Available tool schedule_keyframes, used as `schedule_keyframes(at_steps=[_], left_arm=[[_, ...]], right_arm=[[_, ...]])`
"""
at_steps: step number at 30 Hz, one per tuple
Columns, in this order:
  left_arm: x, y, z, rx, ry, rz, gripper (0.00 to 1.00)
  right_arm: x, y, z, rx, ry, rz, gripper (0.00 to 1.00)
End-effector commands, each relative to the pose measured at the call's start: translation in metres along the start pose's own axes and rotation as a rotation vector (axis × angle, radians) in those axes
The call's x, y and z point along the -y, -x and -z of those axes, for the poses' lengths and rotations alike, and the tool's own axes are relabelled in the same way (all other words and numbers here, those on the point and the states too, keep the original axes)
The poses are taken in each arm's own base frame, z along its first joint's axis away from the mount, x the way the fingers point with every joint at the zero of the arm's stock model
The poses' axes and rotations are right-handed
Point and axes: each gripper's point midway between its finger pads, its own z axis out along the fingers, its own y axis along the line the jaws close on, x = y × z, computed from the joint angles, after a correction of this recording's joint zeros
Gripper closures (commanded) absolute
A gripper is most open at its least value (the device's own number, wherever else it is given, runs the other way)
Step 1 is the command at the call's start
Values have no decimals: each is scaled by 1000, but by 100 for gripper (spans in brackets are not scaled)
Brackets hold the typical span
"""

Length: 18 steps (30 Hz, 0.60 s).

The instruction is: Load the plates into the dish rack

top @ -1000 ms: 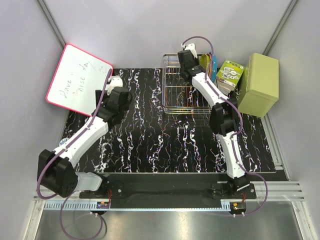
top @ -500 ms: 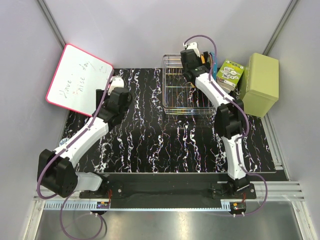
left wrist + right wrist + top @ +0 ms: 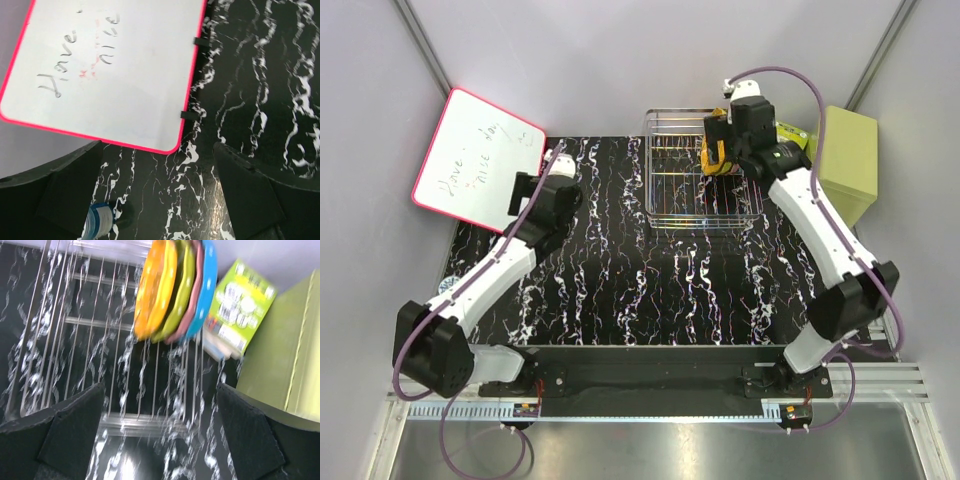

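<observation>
Now, plates (image 3: 172,290) upright at dish rack (image 3: 75,321) right end, left half open, left tool (image 3: 157,170) and right tool (image 3: 160,405) spread

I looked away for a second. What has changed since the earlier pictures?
The right arm swung its elbow out to the right; the right gripper went from over the back edge of the dish rack to its right end, open, facing the plates standing on edge there. Whether the plates shifted, I cannot tell. The left gripper, open by the whiteboard, barely moved.
</observation>
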Motion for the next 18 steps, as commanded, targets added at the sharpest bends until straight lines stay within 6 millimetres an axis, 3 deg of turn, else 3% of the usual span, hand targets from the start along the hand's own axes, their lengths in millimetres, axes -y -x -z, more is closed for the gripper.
schedule_keyframes(at_steps=[1, 2, 5, 10, 12, 14, 15, 18], left_arm=[[27, 12, 23, 51, -287, -31, 1], [31, 9, 26, 55, -322, -27, 1], [38, 17, 35, 81, -403, 14, 1], [37, 30, 33, 88, -434, 45, 1], [36, 31, 27, 71, -412, 37, 1], [35, 34, 21, 54, -391, 51, 1], [34, 34, 21, 46, -386, 59, 1], [31, 39, 21, 49, -380, 91, 1]], right_arm=[[1, -67, 34, -212, 26, -72, 0], [11, -57, 51, -166, 12, -87, 0], [34, -60, 72, -184, -60, -28, 0], [93, -80, 106, -277, -296, 182, 0], [91, -95, 103, -280, -292, 187, 0], [89, -96, 105, -237, -275, 167, 0], [90, -108, 103, -257, -278, 189, 0], [101, -117, 108, -257, -333, 219, 0]])
